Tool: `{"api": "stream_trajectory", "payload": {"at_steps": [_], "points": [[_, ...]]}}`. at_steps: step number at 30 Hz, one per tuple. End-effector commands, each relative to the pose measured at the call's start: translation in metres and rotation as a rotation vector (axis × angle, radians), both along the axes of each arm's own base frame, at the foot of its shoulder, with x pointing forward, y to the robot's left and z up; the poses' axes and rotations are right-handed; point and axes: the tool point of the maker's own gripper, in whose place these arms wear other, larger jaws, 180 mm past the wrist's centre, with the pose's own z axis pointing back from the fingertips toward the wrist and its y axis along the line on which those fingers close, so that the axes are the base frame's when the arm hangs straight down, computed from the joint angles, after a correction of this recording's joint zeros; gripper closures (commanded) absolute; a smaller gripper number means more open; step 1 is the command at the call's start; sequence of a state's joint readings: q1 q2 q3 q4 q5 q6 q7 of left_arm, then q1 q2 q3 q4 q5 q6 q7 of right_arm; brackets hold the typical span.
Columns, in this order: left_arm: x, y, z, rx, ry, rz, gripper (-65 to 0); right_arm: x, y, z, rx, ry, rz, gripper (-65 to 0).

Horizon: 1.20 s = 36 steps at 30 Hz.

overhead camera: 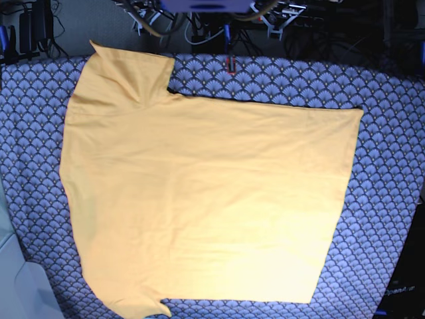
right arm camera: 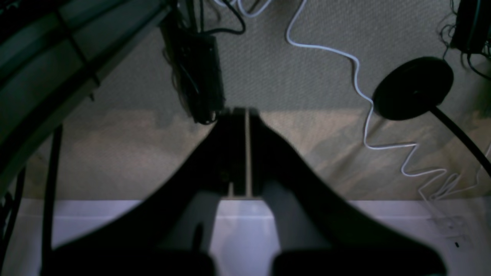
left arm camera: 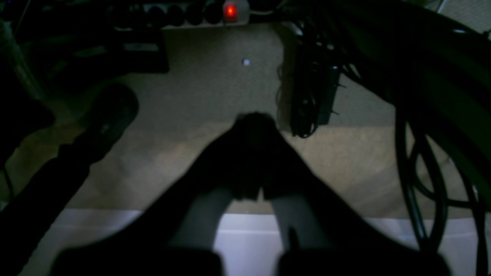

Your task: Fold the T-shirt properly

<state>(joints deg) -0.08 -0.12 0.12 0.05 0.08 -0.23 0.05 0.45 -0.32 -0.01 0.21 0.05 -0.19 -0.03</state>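
Left gripper (left arm camera: 253, 122): dark fingers (left arm camera: 230, 161) pressed together at the tips, nothing between them. It hangs over beige carpeted floor (left arm camera: 207, 92), away from the table. Beyond the tips, a white power strip with a glowing red switch (left arm camera: 230, 11); to the right, a dark block wrapped in tangled black cables (left arm camera: 312, 96). A pale white ledge (left arm camera: 245, 237) crosses the bottom of the left wrist view.

Right gripper (right arm camera: 239, 115): dark fingers (right arm camera: 268, 153) closed, only a thin pale slit between them, holding nothing. Also over the floor. A thin white cable (right arm camera: 360, 92) snakes across the carpet at right, passing a round black disc base with a black stem (right arm camera: 414, 88).

Base view: neither gripper shows. The large plain yellow-orange short-sleeved cotton T-shirt (overhead camera: 206, 199) lies spread flat on the blue-grey fan-patterned tablecloth (overhead camera: 392, 133), covering most of it. One sleeve points to the far left corner, the other lies at the near left edge. The straight hem runs down the right side. Light wrinkles only.
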Motion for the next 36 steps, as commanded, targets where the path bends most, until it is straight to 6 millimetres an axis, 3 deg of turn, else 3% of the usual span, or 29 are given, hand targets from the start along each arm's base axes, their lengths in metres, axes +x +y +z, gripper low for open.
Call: {"api": "stream_trajectory", "payload": {"at_steps": [1, 36], "points": [[0.003, -0.002, 0.0, -0.001, -0.003, -0.001, -0.2, 0.0, 0.001, 0.0, 0.01, 0.002, -0.007, 0.0], [0.001, -0.001, 0.0, 0.0, -0.004, 0.01, 0.0, 0.007, -0.011, 0.0, -0.009, -0.045, -0.006, 0.0]]}}
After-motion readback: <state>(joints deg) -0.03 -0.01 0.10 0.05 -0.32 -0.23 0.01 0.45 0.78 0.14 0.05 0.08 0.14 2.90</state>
